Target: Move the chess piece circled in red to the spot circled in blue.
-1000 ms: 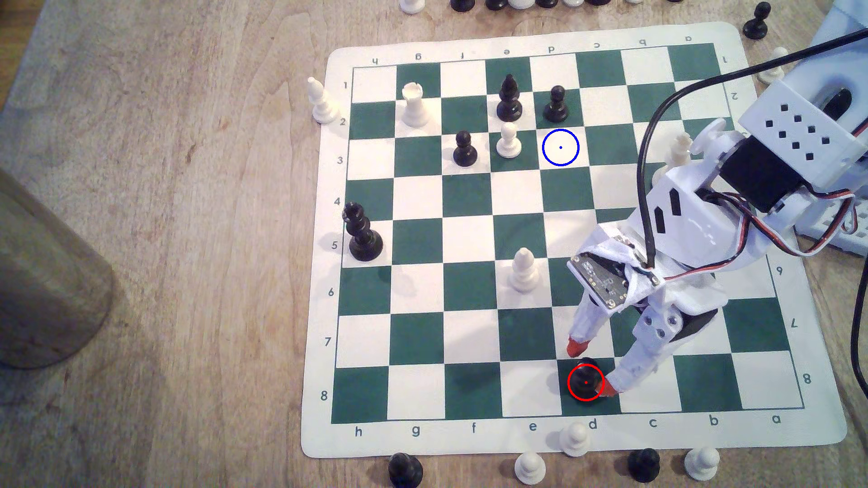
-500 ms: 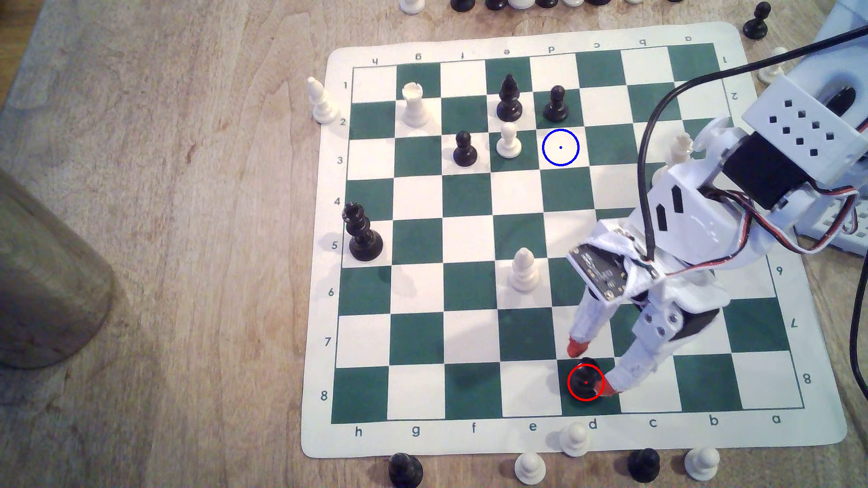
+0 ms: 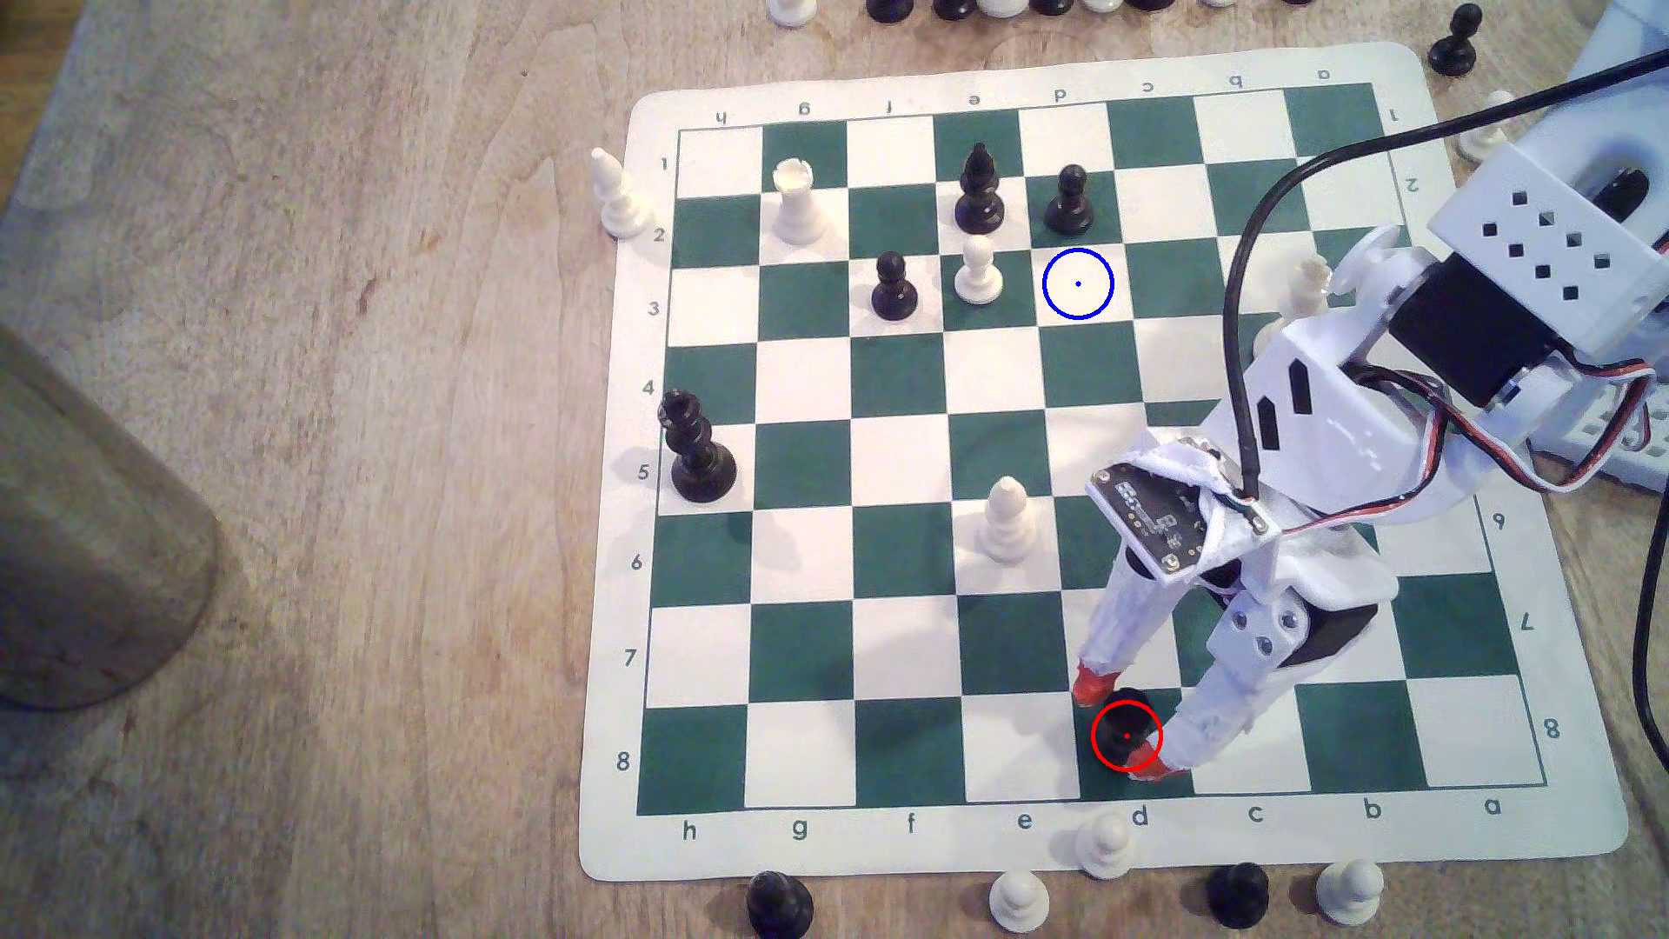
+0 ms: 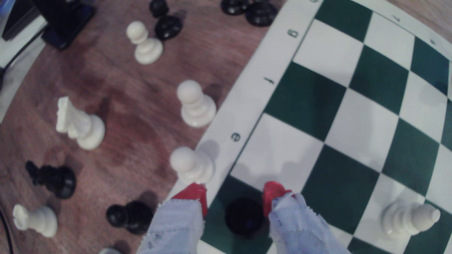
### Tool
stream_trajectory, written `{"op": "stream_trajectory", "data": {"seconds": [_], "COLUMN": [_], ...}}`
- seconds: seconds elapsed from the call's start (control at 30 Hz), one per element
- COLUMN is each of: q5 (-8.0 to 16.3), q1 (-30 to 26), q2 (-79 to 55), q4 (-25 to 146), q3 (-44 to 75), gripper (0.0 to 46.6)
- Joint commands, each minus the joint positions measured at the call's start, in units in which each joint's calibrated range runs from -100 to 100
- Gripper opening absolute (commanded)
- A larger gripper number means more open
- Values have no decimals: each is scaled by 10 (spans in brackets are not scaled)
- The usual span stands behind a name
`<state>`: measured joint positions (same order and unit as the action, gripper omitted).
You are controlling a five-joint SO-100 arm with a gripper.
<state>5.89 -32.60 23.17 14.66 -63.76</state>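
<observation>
1. Gripper [image 3: 1123, 722], white with red-tipped fingers: jaws spread wide, one tip on either side of the chess piece [image 3: 1125, 729], a glossy black, flat-topped rook-like piece on the green square d8 under a red ring. In the wrist view the same gripper [image 4: 234, 199] straddles the chess piece [image 4: 245, 217] with a gap showing at both tips; nothing is clamped.
2. The wrist view shows the spare pieces lying on the board's white margin and the wooden table beyond: a white ball-headed pawn [image 4: 192, 164] just past one red tip, a white knight [image 4: 78, 124], and a black pawn [image 4: 129, 217].
3. The exterior view shows the whole green-and-white roll-up chessboard [image 3: 1526, 817] and the arm's white body, which hides part of the squares on the exterior view's right.
4. A white bishop [image 3: 1005, 522] stands on e6, near the gripper.
5. The spot [image 3: 1077, 283], a white square d3 with a thin blue ring and dot, lies well apart from the chess piece, along the same file.
6. Beside the spot: a white pawn [image 3: 978, 271] on e3, a black pawn [image 3: 1069, 200] on d2, and a tall pointed black bishop [image 3: 979, 190].
</observation>
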Motion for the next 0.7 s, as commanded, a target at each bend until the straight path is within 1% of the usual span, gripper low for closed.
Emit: {"op": "stream_trajectory", "data": {"seconds": [0.0,0.23,0.4,0.43,0.5,0.57,0.6,0.67], "q5": [1,0,0,0,0,-1,-2,-2], "q1": [3,2,1,1,1,0,-1,-1], "q2": [10,-11,-21,-21,-24,-25,-27,-29], "q4": [-3,-2,-2,-2,-1,3,4,4], "q3": [55,57,65,66,70,72,72,72], "gripper": [131,152,142,137,97,38,26,27]}}
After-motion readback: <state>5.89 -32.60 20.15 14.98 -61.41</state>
